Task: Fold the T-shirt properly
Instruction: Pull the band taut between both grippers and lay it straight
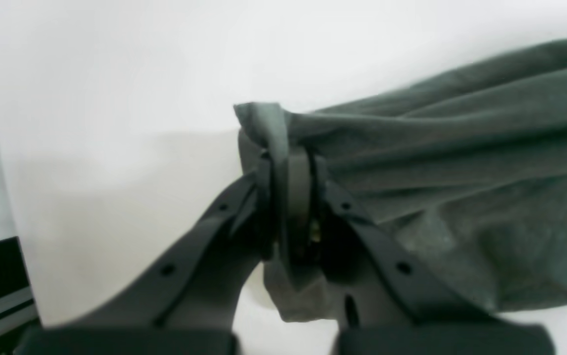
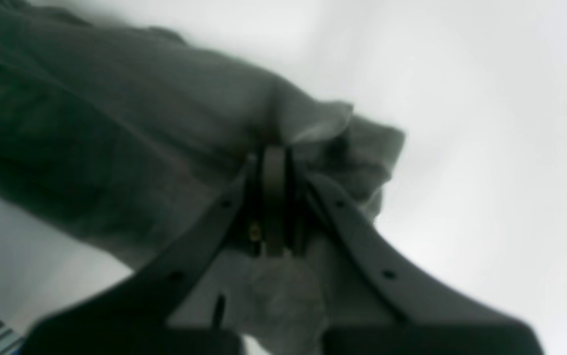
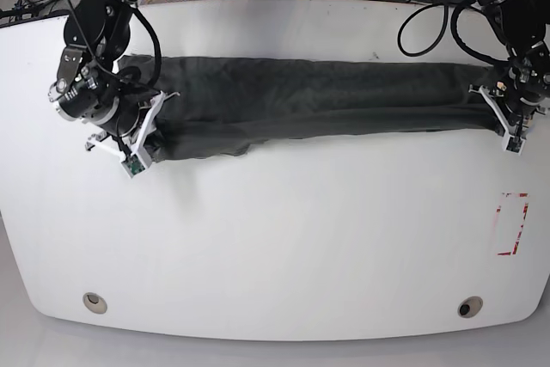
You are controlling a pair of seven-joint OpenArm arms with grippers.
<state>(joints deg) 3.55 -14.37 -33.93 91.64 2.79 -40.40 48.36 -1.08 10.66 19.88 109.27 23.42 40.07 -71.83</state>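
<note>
T-shirt (image 3: 301,96): soft matt cloth, dark charcoal, faintly fuzzy weave, creased in long folds. Tabletop (image 3: 284,238): smooth white surface, slight sheen. Left hand (image 1: 291,162) and right hand (image 2: 273,162): matt dark plastic fingers, smooth, with small holes. Red tape mark (image 3: 513,223): thin, flat on the tabletop.

No lettering, brand, label or number can be read in any view. The only mark is a red rectangular outline (image 3: 513,223) on the white oval tabletop (image 3: 301,247) near its right edge in the base view; it holds no legible characters.
</note>
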